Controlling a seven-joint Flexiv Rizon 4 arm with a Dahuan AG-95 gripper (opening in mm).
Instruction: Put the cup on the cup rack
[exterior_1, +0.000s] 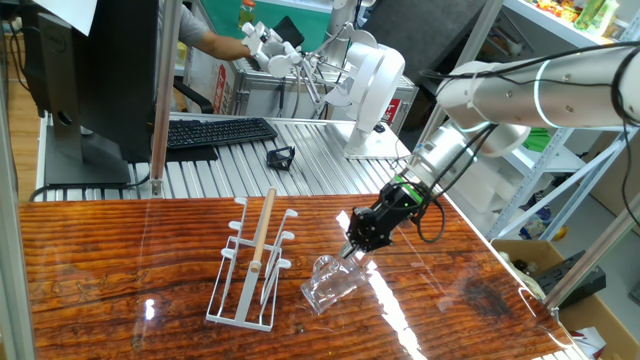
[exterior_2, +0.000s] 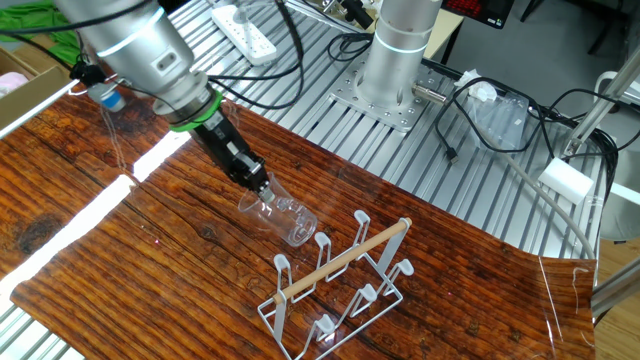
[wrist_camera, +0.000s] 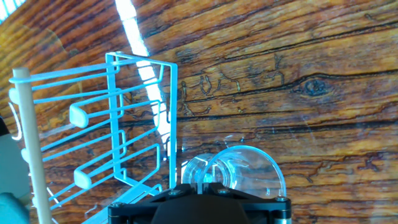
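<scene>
The glass cup (exterior_1: 329, 281) is gripped but not yet hung: it is held tilted, just right of the white wire cup rack (exterior_1: 252, 270), clear of every peg. The gripper (exterior_1: 350, 250) pinches the cup rim, the cup body extending beyond the fingertips toward the wooden table (exterior_1: 110, 290).

Under me lies a dark, glossy wood-grain tabletop (exterior_1: 120, 260), streaked with bright glare. The white wire cup rack (exterior_1: 248, 270) stands on it, its rectangular base flat on the wood and its light wooden rod running lengthwise above. Just beside the rack, the clear glass cup (exterior_1: 328, 282) is tilted over above the wood.
</scene>
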